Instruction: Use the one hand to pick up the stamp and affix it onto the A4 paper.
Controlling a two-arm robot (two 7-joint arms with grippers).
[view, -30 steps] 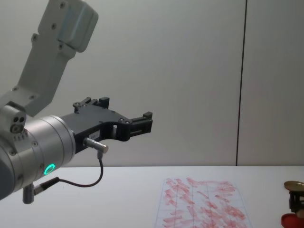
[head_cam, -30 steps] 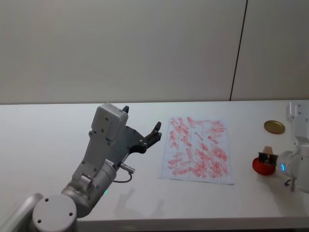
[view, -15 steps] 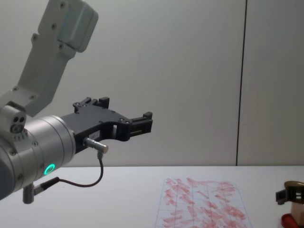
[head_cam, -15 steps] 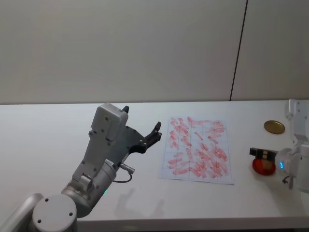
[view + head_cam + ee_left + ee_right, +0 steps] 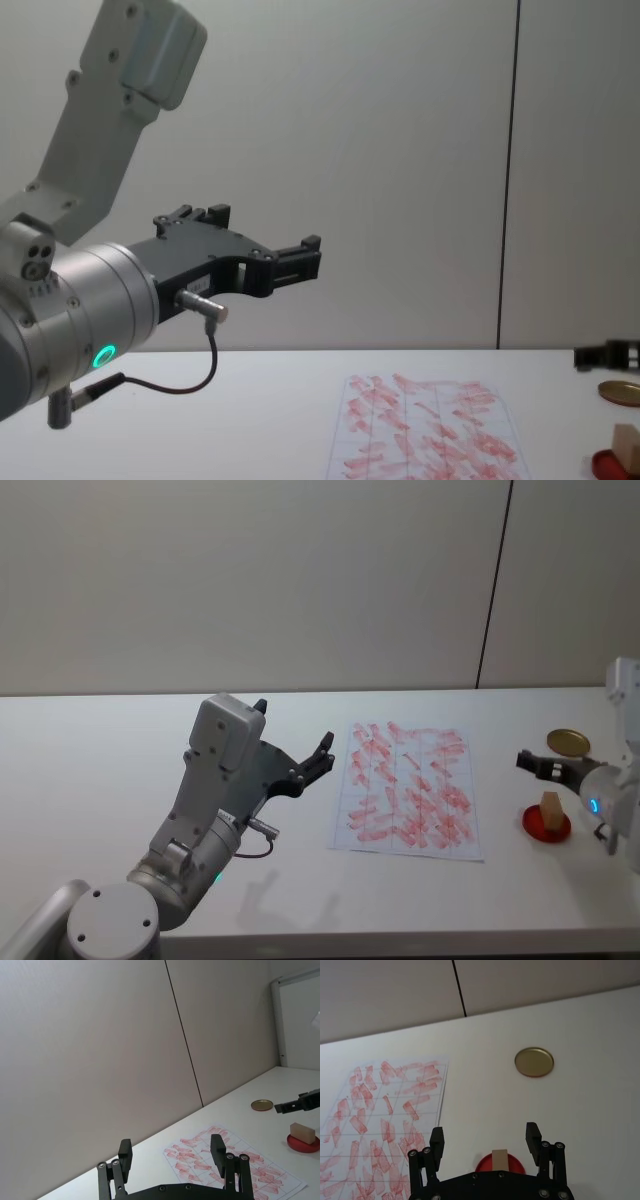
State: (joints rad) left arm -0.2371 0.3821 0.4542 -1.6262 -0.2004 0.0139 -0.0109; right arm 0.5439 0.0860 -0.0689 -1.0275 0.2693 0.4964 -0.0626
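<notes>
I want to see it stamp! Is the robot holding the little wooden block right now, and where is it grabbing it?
No, nothing is held. The right gripper is open above the stamp, which rests on the red ink pad. The left gripper is open too, parked left of the A4 paper.

The left arm (image 5: 70, 330) is filling the near left, its silver-white casing showing a green glowing ring, a thin black cable looping beneath it. Its black left gripper (image 5: 262, 255) is hanging high above the white surface (image 5: 250, 420), jaws standing apart. The A4 paper (image 5: 425, 425) is lying flat on the surface, covered in red-pink marks. At the far right edge, the tan stamp (image 5: 627, 440) is standing on the red ink pad (image 5: 612, 465), with a gold lid (image 5: 620, 392) lying just behind. The dark tip of the right gripper (image 5: 605, 354) is poking in above the lid, clear of the stamp.
</notes>
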